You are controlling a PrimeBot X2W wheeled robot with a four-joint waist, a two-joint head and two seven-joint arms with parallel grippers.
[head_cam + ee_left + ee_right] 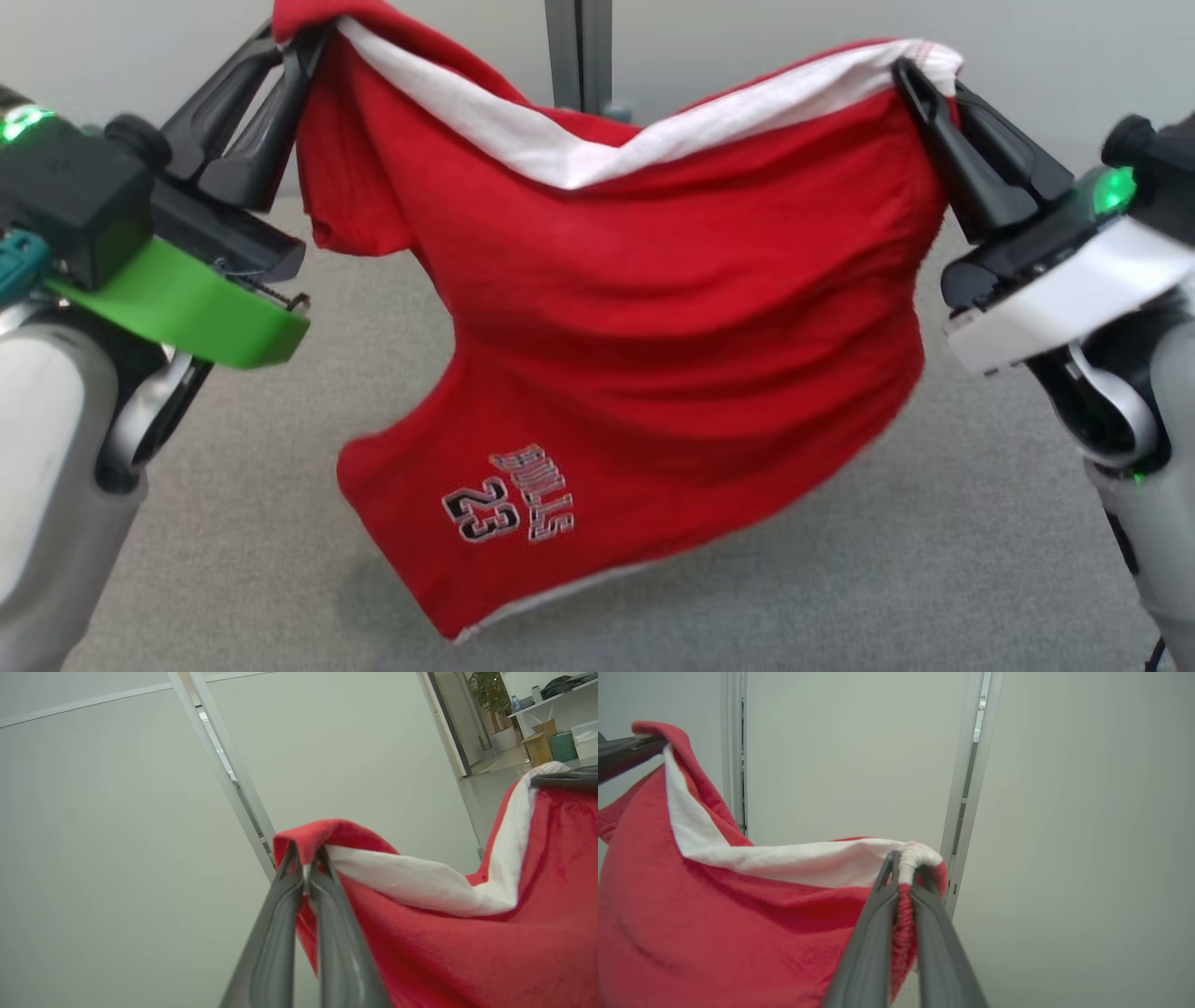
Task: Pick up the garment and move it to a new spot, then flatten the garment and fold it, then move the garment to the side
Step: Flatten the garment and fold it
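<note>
The garment (653, 308) is a pair of red shorts with a white stripe down the side and "BULLS 23" printed near one leg hem. It hangs in the air, stretched between both arms, its lower edge just above the grey table (840, 579). My left gripper (303, 37) is shut on a leg hem, seen close up as the left gripper (306, 858) pinching red cloth. My right gripper (920, 70) is shut on the waistband's upper corner; the right wrist view has the right gripper (906, 861) clamped over the bunched white stripe. The white-striped side sags between the two grips.
A pale wall with a vertical metal post (579, 51) stands behind the table. In the left wrist view, a doorway with boxes and a plant (490, 690) lies far to the right.
</note>
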